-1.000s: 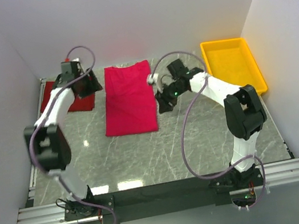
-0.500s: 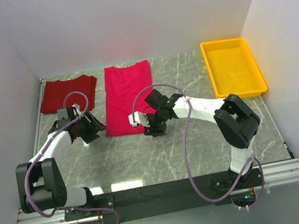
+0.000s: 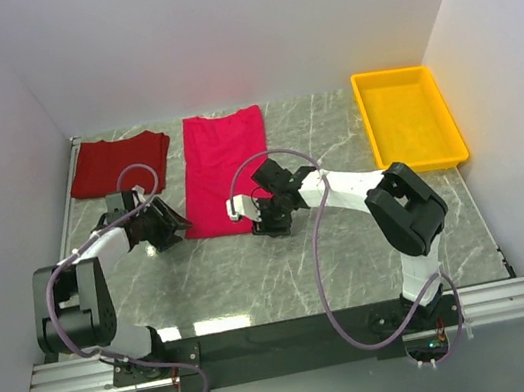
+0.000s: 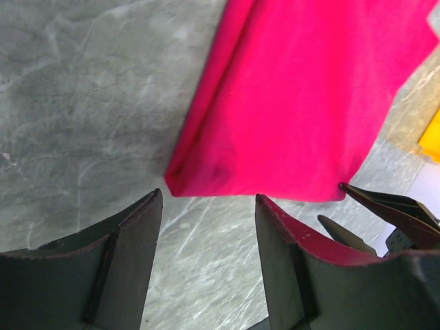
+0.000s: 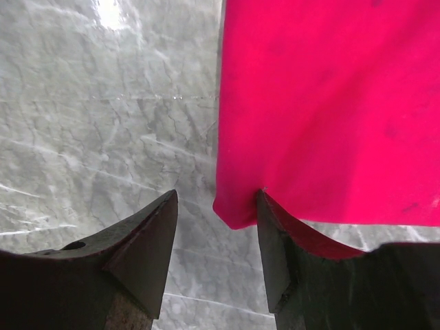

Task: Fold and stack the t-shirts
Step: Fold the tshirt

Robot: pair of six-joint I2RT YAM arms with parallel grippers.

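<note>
Near zone: bare marble table (image 3: 351, 241) lies in front of both arms; nothing rests on it there.

Left gripper (image 4: 207, 206): low over the table at the near-left corner of the crimson-pink t-shirt (image 3: 226, 162). Jaws stand apart and hold nothing; the corner lies just ahead of the gap, not yet between the fingers.

Right gripper (image 5: 216, 199): low at the near-right corner of the same shirt. Jaws likewise apart and hold nothing. The corner sits in the mouth of the gap, close against the right-hand finger; actual contact cannot be confirmed.

Assessment: the grippers mirror each other on the near hem, apparently so both corners can be pinched together and carried toward the far edge, halving the shirt evenly.

Mid zone: the crimson-pink shirt lies flat as a long strip running near to far, sides apparently already folded in.

Far zone: the brick red t-shirt (image 3: 119, 163) lies folded at far left, just beside the pink one, probably the base of the stack. The yellow tray (image 3: 408, 114) stands at far right, well apart.
</note>
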